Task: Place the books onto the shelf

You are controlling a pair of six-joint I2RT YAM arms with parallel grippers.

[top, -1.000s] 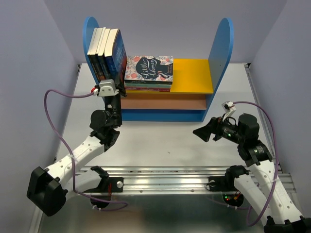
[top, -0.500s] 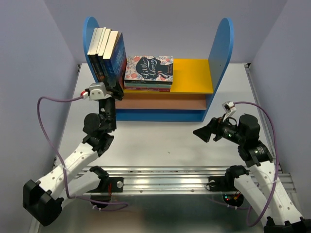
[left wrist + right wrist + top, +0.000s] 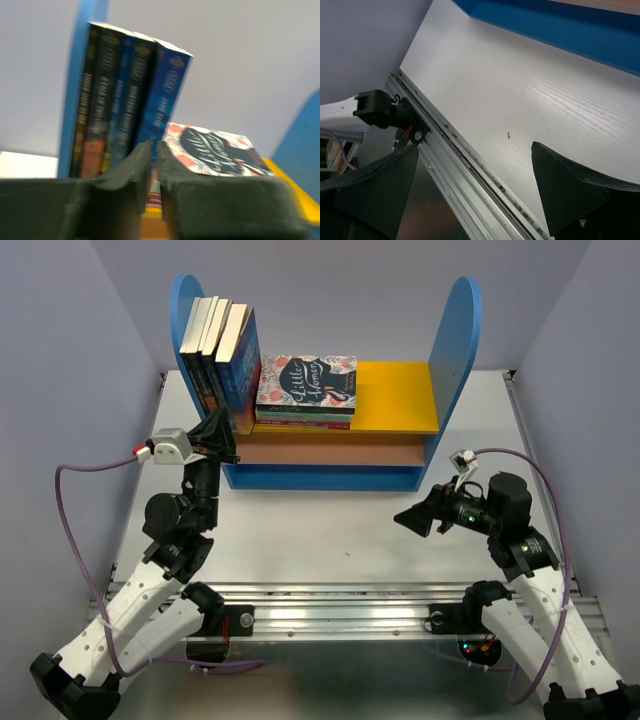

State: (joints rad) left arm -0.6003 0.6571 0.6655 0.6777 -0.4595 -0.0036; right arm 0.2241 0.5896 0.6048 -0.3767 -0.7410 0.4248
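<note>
Five thin paperback books (image 3: pixel 222 350), with dark blue and brown covers, stand upright in a row at the far left of the small blue-sided shelf (image 3: pixel 456 330), on its yellow upper board and leaning on the left panel. Judged light, stiff edge-on, with glossy covers that are likely slick; best pinched across the full thickness near the spine. Left gripper (image 3: pixel 224 430) sits just near of the row and lower, jaws a narrow slit apart, holding nothing; contact with the shelf unclear. Right gripper (image 3: pixel 414 520) is spread wide and empty over the white table (image 3: pixel 330 530). A floral white-and-pink book (image 3: pixel 307 380) lies flat beside the row.

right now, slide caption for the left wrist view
Left claw, narrowly parted, faces five standing books beside a flat floral book
</note>
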